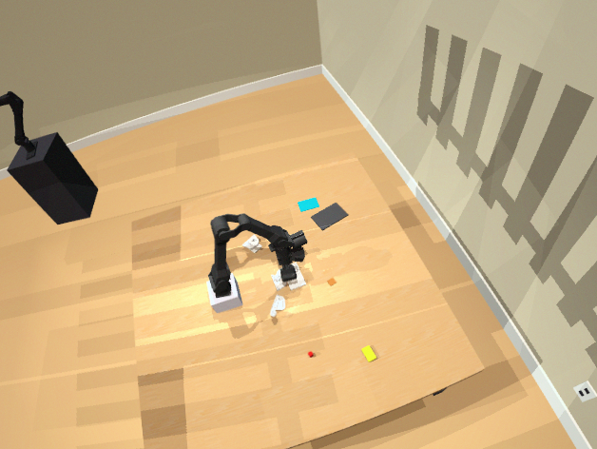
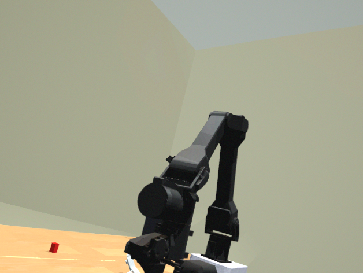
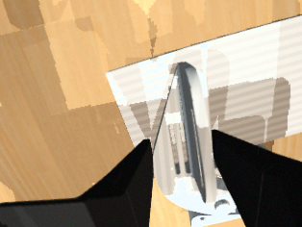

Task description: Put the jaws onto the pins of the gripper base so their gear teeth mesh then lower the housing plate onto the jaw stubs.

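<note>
White plastic, a loose part (image 1: 252, 244) lies at the left in the top view, and a long piece (image 1: 278, 305), probably a jaw, lies further right. Next, the pincer (image 1: 288, 274) (image 2: 168, 261) (image 3: 179, 140) is clamped on an upright white part (image 3: 202, 98), over a ribbed white plate (image 1: 298, 282) (image 3: 250, 55). Meshing can't be made out; with parts still apart, seating and closing the housing seem left.

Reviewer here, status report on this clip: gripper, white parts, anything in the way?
Jaws shut on a white part, over a striped white plate. Another white piece lies apart. Nothing seen blocking; arm hides much from above.
</note>
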{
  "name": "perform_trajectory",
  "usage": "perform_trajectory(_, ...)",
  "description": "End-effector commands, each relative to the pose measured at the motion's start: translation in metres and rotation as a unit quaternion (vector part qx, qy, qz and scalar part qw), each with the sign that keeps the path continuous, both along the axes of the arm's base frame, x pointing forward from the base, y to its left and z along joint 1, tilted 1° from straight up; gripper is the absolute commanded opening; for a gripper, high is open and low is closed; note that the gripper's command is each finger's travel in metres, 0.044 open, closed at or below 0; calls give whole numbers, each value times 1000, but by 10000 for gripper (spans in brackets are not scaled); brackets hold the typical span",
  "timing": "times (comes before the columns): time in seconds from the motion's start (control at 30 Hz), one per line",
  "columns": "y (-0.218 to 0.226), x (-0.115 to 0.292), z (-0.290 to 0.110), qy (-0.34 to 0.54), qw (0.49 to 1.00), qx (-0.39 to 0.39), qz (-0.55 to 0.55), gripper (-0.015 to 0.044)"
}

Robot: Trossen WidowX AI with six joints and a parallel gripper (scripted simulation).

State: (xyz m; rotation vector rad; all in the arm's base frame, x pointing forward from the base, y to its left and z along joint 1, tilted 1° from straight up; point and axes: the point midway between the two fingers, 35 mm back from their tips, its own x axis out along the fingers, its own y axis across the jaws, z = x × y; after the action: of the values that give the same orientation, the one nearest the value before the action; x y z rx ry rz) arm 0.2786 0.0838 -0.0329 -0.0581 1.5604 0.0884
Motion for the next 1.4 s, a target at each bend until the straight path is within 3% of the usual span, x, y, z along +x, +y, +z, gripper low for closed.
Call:
perform_trajectory(0.0, 0, 0, 0, 0, 1000, 0, 0, 160)
perform_trajectory(0.1, 0, 0, 0, 0, 1000, 0, 0, 224)
perform_trajectory(0.57, 0, 0, 2, 0, 1000, 0, 0, 224)
perform_trajectory(0.83, -1, 0, 68, -1, 1000, 0, -3, 224)
perform_trajectory(0.97, 0, 2, 64, -5, 1000, 1, -2, 224)
perform_trajectory(1.23, 0, 2, 66, -8, 1000, 2, -2, 14)
perform_trajectory(1.37, 0, 2, 66, -8, 1000, 2, -2, 0)
